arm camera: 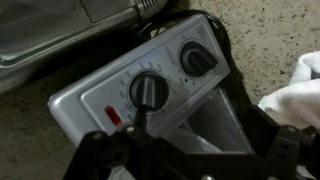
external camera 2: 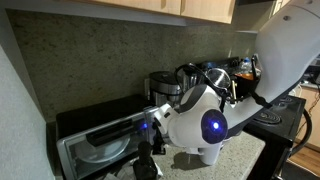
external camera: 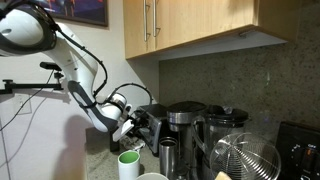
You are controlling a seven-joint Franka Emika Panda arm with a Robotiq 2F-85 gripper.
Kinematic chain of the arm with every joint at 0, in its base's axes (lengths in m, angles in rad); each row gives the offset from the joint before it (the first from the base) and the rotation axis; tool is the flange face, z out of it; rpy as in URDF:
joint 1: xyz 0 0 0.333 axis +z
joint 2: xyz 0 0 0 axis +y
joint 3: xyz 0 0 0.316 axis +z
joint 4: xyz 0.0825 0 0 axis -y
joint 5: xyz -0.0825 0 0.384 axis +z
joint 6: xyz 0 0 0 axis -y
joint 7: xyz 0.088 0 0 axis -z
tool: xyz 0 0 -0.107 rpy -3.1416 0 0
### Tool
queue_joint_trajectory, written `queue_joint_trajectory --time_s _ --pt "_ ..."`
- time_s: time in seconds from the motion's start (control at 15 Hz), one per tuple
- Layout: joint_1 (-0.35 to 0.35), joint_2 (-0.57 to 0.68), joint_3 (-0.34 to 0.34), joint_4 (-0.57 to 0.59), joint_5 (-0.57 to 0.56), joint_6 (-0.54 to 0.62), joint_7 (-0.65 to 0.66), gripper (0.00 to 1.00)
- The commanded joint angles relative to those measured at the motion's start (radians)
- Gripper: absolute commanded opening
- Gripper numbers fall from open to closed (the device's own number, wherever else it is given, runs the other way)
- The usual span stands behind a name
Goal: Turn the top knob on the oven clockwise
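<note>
Wrist view: oven, grey control face ahead of the fingers; nearer knob just beyond the fingertips, farther knob past it. Gripper: fingers fully open. Handling: straddle the nearer knob, judged the top one, clamp squarely, roll wrist clockwise.

Wrist view close over oven

No readable text; oven dial marks blurred.

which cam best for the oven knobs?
Wrist view: both knobs close and clear on the panel. In an exterior view the oven shows its door, knobs behind the arm; in an exterior view the arm blocks them too.
</note>
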Motion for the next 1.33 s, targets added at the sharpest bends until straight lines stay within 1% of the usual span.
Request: queue_joint_trajectory --time_s 0.0,0.47,0.53,0.67,0.93,1.27 --pt "0.009 -0.005 -0.002 0.017 -0.028 -0.051 0.029 1.0" --pt "0.027 -0.022 -0.001 -0.007 -0.029 -0.14 0.037 1.0" --pt "-0.021 -0.024 0.055 -0.01 -0.028 -0.171 0.026 1.0" --pt "-0.027 -0.03 0.075 -0.017 -0.021 -0.212 0.022 1.0" --pt "-0.031 -0.049 0.113 -0.045 0.033 -0.296 -0.005 1.0" --pt "-0.03 -0.066 0.142 -0.082 0.129 -0.347 -0.025 1.0"
